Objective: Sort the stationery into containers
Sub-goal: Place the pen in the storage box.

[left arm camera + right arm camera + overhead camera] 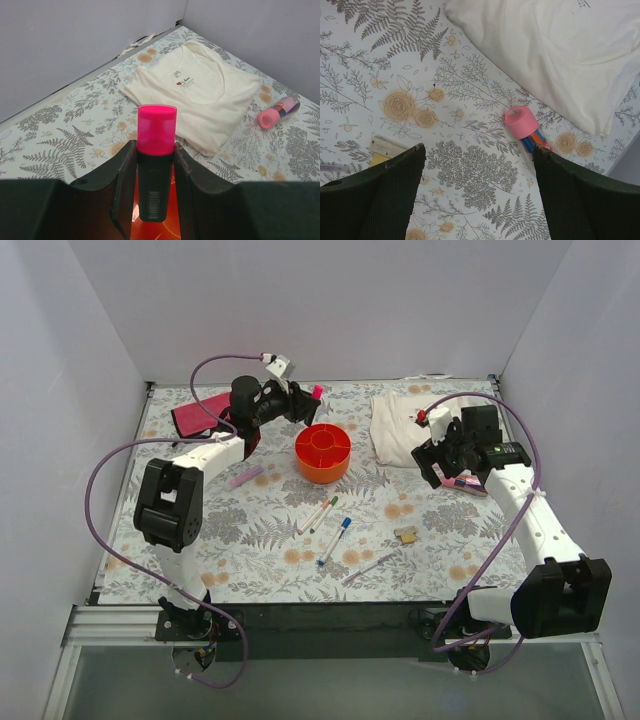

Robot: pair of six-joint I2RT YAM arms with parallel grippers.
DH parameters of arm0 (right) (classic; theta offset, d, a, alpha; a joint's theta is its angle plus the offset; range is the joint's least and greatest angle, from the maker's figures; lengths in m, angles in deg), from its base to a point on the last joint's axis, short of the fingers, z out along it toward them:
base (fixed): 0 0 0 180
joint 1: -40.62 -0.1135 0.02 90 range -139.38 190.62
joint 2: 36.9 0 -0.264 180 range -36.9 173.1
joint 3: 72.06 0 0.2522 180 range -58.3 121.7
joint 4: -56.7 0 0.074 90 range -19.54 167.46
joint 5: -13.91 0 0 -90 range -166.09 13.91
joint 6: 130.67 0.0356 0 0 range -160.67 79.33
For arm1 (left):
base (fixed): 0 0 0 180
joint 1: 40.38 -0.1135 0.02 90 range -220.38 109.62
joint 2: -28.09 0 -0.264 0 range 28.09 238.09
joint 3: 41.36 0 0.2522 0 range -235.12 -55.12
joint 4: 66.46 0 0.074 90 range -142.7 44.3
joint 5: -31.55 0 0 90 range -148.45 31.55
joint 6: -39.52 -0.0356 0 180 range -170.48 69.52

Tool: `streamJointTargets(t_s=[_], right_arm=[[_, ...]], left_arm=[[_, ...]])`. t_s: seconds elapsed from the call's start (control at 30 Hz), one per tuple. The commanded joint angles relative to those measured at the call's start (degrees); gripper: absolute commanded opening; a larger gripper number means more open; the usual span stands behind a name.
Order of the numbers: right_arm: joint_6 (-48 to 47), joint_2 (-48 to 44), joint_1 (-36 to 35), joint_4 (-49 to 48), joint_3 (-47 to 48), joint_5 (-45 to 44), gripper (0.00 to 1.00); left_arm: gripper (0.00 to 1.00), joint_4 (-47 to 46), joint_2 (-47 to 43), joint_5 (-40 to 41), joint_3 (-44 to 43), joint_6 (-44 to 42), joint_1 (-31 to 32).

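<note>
My left gripper is shut on a pink highlighter with a black body, cap pointing away, held above the table just behind the orange-red tub. The tub's orange shows under the fingers in the left wrist view. My right gripper is open and empty, high over the table beside a pink-capped glue stick. A lilac highlighter, red-capped, green-capped and blue-capped markers, a grey pen and a tan block lie loose on the table.
A folded white shirt lies at the back right, next to the right gripper. A dark pink cloth lies at the back left. White walls close in the floral table on three sides.
</note>
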Motion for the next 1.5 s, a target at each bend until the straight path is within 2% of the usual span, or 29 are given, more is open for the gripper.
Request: streamJointTargets(t_s=[0.0, 0.6, 0.63, 0.77, 0.83, 0.97, 1.1, 1.2, 1.27, 1.3, 1.33, 1.4, 1.43, 1.47], right_arm=[[0.49, -1.28, 0.23, 0.07, 0.04, -1.01, 0.91], [0.49, -0.31, 0.32, -0.19, -0.57, -1.1, 0.92], [0.58, -0.13, 0.32, -0.19, -0.57, -0.93, 0.92], [0.49, 0.48, 0.32, -0.28, -0.22, -0.66, 0.92], [0.58, 0.75, 0.23, -0.46, -0.05, -0.57, 0.92], [0.58, 1.27, 0.32, -0.54, 0.31, -0.14, 0.92], [0.66, 0.4, 0.32, -0.98, -0.92, 0.48, 0.92], [0.93, -0.57, 0.32, -1.51, -3.03, 1.71, 0.92], [0.84, -1.1, 0.32, -1.51, -4.17, 2.67, 0.93], [0.75, -1.1, 0.23, -1.34, -4.35, 3.03, 0.93], [0.67, -1.19, 0.32, -1.16, -4.61, 3.38, 0.93], [-0.03, -1.27, 0.23, -0.72, -5.05, 4.43, 0.93], [-0.3, -1.19, 0.32, -0.63, -5.14, 4.7, 0.93], [-0.74, -1.1, 0.32, -0.55, -5.14, 4.96, 0.93]], left_arm=[[0.0, -3.05, 1.43, -1.05, -0.77, 1.39, 0.55], [0.0, -0.95, 10.75, 0.97, -5.07, 0.16, 0.64], [0.14, -0.16, 10.84, 1.06, -5.07, -0.01, 0.64], [0.51, 1.78, 9.96, 1.41, -5.24, -1.24, 0.55], [0.8, 3.35, 7.86, 1.24, -6.2, -1.86, 0.55], [0.81, 10.03, 2.51, 4.21, -9.71, -4.57, 0.38], [0.97, 16.1, -6.37, 14.57, -8.07, -11.77, -0.5], [0.98, 21.46, -14.36, 16.79, -2.64, -20.01, -2.6], [0.98, 29.69, -18.23, 15.22, -0.42, -25.38, -3.66], [0.98, 34.69, -18.51, 12.77, -0.06, -34.29, -4.02], [0.87, 45.88, -18.34, 12.05, -0.32, -38.03, -4.02], [0.73, 57.53, -14.76, 10.47, -1.89, -44.46, -5.41], [0.71, 67.77, -12.82, 7.59, -4.17, -48.23, -6.38], [0.71, 71.79, -10.89, 6.96, -5.58, -49.05, -7.44]])
